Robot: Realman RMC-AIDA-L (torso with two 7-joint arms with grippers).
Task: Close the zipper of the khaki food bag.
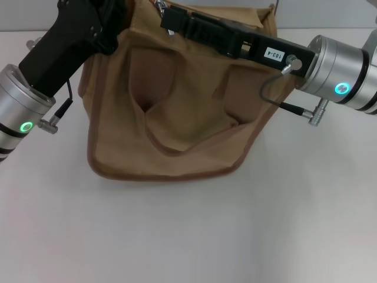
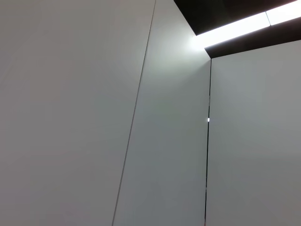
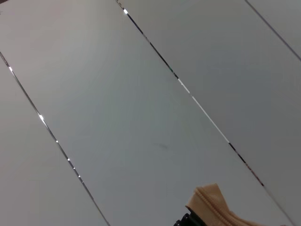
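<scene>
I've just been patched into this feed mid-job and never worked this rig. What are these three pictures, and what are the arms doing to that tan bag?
You are looking at a two-armed robot. The head view looks down from its head at a white table with the khaki food bag standing on it. The left gripper reaches in at the bag's top on the robot's left; the right gripper lies across the bag's top from the other side, near a small metal piece that may be the zipper's slider. The left one is closed, most likely on the bag's edge; the right one is part open.

The other two pictures come from wrist cameras. The left one shows only wall panels and a ceiling light. The right one shows panels and a scrap of khaki fabric.
</scene>
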